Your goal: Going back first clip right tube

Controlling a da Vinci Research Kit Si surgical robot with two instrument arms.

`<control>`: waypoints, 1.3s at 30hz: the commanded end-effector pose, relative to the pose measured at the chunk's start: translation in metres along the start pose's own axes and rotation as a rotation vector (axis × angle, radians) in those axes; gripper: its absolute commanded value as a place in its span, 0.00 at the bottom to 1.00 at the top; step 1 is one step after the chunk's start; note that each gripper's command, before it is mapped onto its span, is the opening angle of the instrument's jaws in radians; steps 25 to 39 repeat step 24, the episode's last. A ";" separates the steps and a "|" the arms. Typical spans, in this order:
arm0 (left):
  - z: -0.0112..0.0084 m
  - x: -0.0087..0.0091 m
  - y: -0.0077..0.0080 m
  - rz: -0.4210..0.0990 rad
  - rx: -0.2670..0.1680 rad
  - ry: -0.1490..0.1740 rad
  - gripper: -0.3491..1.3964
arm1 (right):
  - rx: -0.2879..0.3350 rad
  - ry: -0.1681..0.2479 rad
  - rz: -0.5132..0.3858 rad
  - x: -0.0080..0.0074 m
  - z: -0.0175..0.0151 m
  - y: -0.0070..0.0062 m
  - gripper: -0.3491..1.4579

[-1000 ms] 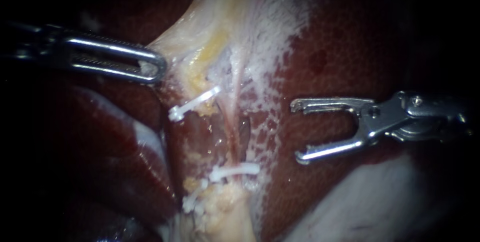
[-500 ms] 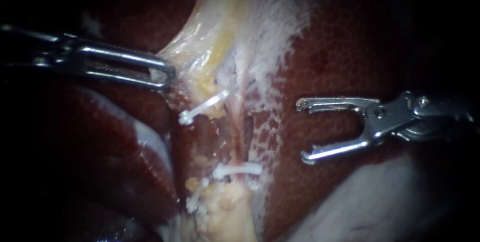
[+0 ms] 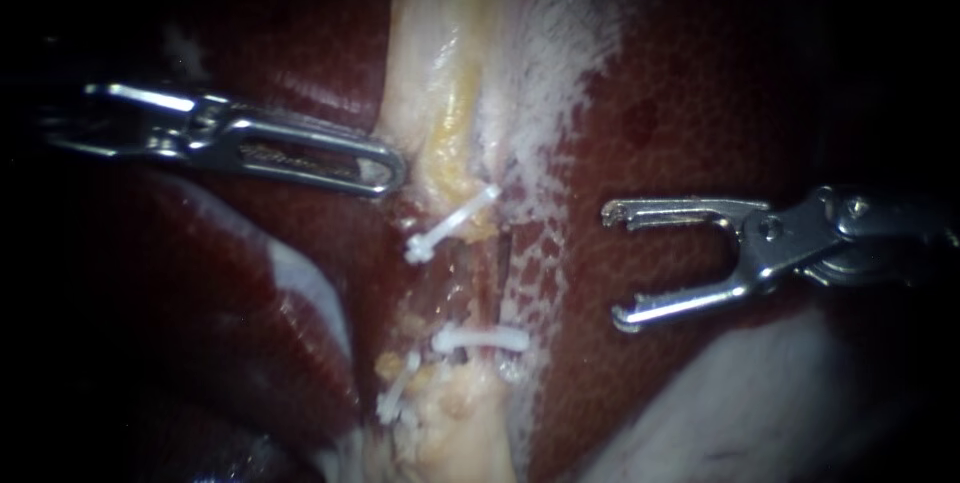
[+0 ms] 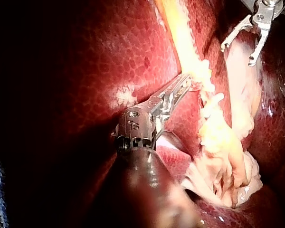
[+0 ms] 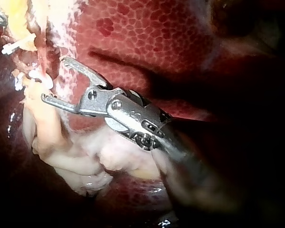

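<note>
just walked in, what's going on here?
The left instrument is shut on the edge of the pale tissue band that runs across the liver, holding it taut. The right instrument hangs open and empty over the liver, off to the side of the white clips already sitting on the tubes. Nothing is being clipped right now.

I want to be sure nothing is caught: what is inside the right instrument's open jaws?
Nothing is held. The right instrument has its jaws open, and only bare red liver shows through the gap. What lies directly under the metal is covered.
</note>
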 end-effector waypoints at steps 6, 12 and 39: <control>-0.0001 -0.0001 -0.0004 0.001 0.001 0.001 0.00 | -0.001 -0.001 0.000 0.0002 0.0004 -0.0002 0.52; -0.0001 -0.0001 -0.0005 0.001 0.001 0.001 0.00 | -0.001 -0.001 0.000 0.0002 0.0004 -0.0002 0.52; -0.0001 -0.0002 -0.0005 0.001 0.002 0.001 0.00 | -0.001 -0.001 0.000 0.0001 0.0003 -0.0002 0.52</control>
